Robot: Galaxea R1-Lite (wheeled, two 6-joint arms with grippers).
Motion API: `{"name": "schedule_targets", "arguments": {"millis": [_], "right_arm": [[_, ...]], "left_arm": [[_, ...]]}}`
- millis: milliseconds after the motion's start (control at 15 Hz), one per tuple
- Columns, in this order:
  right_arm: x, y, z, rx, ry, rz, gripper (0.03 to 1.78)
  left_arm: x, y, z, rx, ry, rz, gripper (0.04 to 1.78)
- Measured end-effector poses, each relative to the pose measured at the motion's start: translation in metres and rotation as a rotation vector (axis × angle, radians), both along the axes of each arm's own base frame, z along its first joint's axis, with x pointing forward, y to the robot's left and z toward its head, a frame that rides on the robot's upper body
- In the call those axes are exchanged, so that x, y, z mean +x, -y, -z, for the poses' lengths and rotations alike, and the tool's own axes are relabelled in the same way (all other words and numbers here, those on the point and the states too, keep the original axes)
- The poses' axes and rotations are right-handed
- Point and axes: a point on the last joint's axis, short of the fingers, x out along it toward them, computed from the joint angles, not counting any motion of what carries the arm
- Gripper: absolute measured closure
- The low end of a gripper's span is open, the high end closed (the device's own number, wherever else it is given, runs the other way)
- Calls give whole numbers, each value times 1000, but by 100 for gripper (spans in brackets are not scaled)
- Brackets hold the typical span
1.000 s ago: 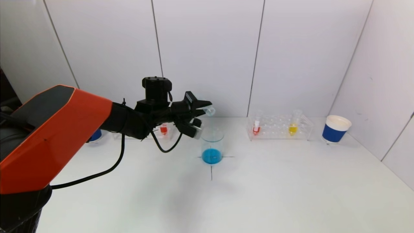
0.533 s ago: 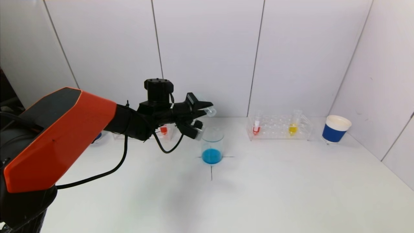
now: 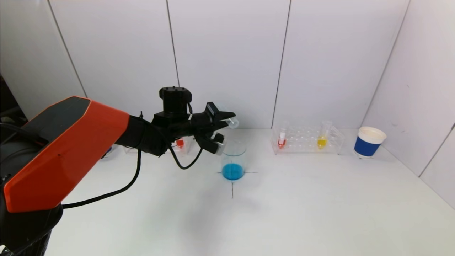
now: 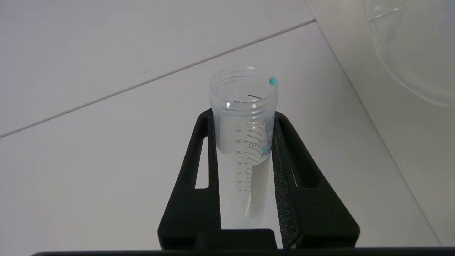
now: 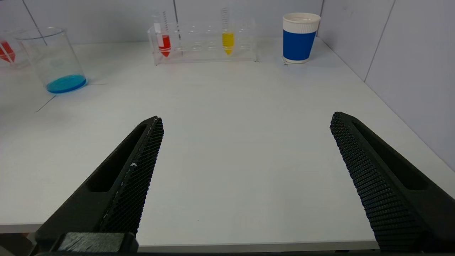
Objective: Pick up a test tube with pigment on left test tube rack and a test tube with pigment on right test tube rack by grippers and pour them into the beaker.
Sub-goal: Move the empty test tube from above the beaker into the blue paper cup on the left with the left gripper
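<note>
Flanking the beaker (image 3: 233,160), racks hold tubes; left gripper (image 3: 221,129) jaws clamp an emptied tube (image 4: 245,142), right gripper (image 5: 245,177) jaws apart.

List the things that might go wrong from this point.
1. A blue drop clings to the rim of the emptied clear graduated test tube gripped by the left gripper; it may drip onto the white table beside the glass beaker of blue liquid.
2. The left gripper hangs close above the beaker's rim, so pulling back could knock it.
</note>
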Motion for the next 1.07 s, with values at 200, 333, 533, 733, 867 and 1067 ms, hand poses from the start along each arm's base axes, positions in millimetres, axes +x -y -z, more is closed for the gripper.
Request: {"name": "schedule_targets", "arguments": {"millis": [200, 333, 533, 733, 867, 1067], "right_arm": [[0, 0, 0, 0, 0, 0, 10], [0, 0, 0, 0, 0, 0, 10], [0, 0, 0, 0, 0, -1, 10], [0, 0, 0, 0, 0, 0, 10], [0, 0, 0, 0, 0, 0, 10], [0, 0, 0, 0, 0, 0, 10]], "left_arm": [[-2, -1, -1, 1, 0, -2, 137], [-7, -3, 3, 6, -41, -12, 137], [-26, -2, 15, -4, -179, -43, 137], [-37, 0, 10, -85, -275, -83, 137], [-36, 0, -3, -188, -297, -139, 137], [-34, 4, -30, -390, -332, -219, 137]]}}
